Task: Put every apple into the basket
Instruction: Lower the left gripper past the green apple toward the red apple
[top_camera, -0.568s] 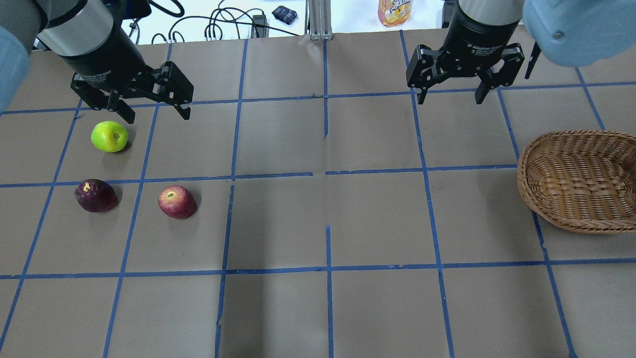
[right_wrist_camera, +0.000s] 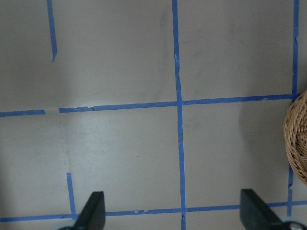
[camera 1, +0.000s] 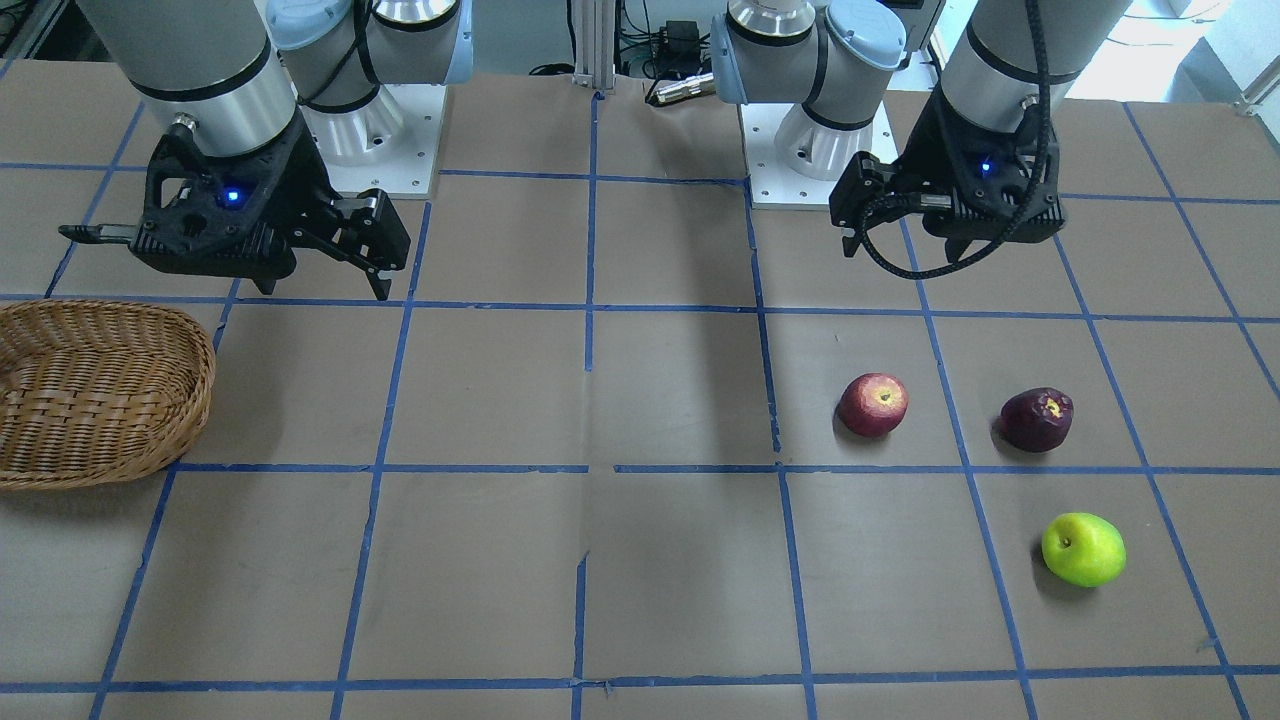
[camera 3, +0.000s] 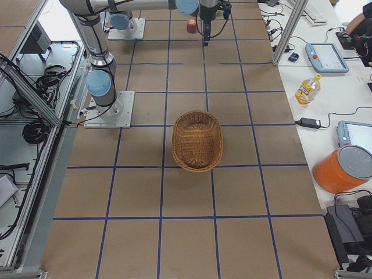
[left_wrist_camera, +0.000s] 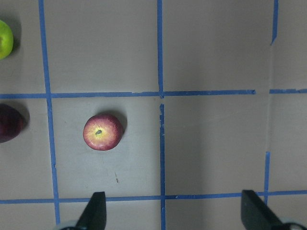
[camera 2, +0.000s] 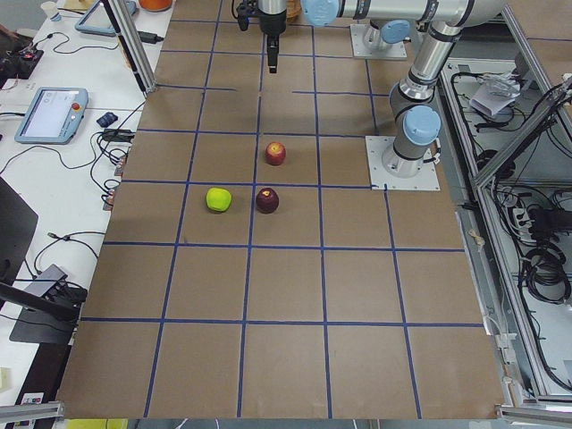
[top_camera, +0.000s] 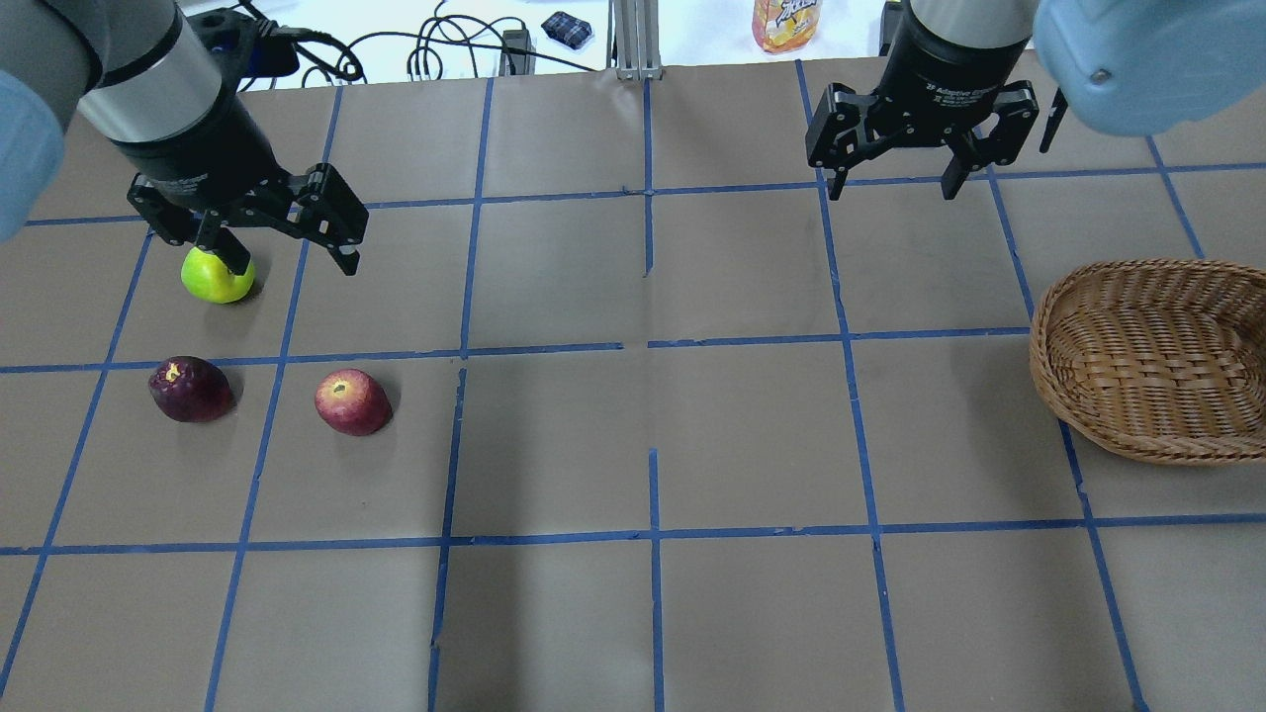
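Three apples lie apart on the table's left side: a red one (top_camera: 352, 401), a maroon one (top_camera: 190, 389) and a green one (top_camera: 216, 277). The wicker basket (top_camera: 1152, 356) stands empty at the right edge. My left gripper (top_camera: 293, 259) is open and empty, above the table; one finger overlaps the green apple in the overhead view. In the left wrist view the red apple (left_wrist_camera: 102, 132) lies ahead of the left finger (left_wrist_camera: 95, 213). My right gripper (top_camera: 893, 188) is open and empty, behind and left of the basket. The basket's rim (right_wrist_camera: 297, 143) shows in the right wrist view.
Blue tape lines grid the brown table. A juice bottle (top_camera: 786, 22) and cables lie beyond the far edge. The arm bases (camera 1: 370, 130) stand at the robot's side of the table.
My left gripper has shifted toward the green apple and looks smaller, so one finger now overlaps that apple in the overhead view. My right gripper has barely moved. The apples have not moved.
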`<state>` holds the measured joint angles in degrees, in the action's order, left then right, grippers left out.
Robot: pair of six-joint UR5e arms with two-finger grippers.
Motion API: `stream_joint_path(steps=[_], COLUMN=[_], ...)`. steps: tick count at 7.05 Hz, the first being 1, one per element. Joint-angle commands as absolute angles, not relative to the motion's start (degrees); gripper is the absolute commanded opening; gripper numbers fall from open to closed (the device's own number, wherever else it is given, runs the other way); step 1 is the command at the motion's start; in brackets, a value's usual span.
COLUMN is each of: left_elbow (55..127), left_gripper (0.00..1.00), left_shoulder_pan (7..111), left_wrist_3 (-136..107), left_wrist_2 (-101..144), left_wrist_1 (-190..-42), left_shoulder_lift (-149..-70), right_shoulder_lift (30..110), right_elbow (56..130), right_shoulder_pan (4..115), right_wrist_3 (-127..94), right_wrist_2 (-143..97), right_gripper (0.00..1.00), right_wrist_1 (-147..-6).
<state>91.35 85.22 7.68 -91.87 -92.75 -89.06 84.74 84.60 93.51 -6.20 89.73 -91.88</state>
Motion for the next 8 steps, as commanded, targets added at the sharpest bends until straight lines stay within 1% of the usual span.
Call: stream_joint_path(steps=[1,2,4,5,7,8], left_elbow=[94.11,98.22,109.54,113.86,117.06,119.33], left_gripper=[1.00,1.00,1.00,1.00,1.00,1.00], left_shoulder_pan=[79.83,79.72,79.54,79.54,79.37,79.19], left_wrist_3=[10.19,10.63,10.63,10.81,11.08,11.51], left_wrist_2=[-92.99,-93.08,-92.99,-93.25,-92.99,-93.08], left_wrist_1=[-89.41,-81.99,-65.57,-59.74,-56.43,-52.51], left_shoulder_lift=[-93.05,-94.82,-98.07,-99.30,-100.80,-101.59], right_shoulder_lift=[84.64,84.55,84.55,84.64,84.64,84.64], right_elbow=[84.99,85.08,85.17,85.17,85.17,85.17], right_shoulder_pan=[93.52,93.52,93.52,93.52,93.52,93.52], right_wrist_3=[-5.98,-5.98,-6.24,-6.24,-6.33,-6.42], right_wrist_2=[89.82,89.74,89.74,89.74,89.74,89.74], right_gripper=[1.00,1.00,1.00,1.00,1.00,1.00], right_wrist_1=[-94.31,-94.57,-94.66,-94.66,-94.66,-94.66])
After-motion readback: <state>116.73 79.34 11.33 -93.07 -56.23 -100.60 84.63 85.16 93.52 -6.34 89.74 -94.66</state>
